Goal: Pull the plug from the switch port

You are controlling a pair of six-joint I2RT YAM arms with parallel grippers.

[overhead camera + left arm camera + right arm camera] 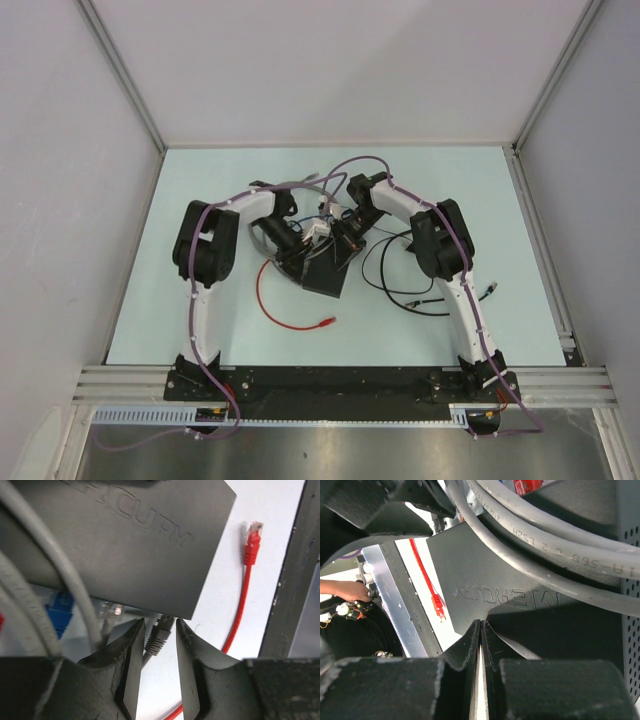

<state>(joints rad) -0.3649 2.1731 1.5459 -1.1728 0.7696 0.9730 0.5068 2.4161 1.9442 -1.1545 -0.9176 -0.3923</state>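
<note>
1. "MERCURY" is moulded in large letters on the flat top of the black box (520, 625); it reads upside down in the right wrist view.
2. The left wrist view shows only the end of that word, "CURY".
3. The grey cable (545, 542) lying across the box carries small print, roughly "IA-568 C.2 LSZH".

Box (130, 550): matt black, smooth, raised lettering. Grey cables (540, 535): dull rubbery sheath. Red cable (239, 612): glossy plastic. Left hand (159, 627) pads (131, 665): coarse black. Tabletop (275, 500): smooth, pale.
</note>
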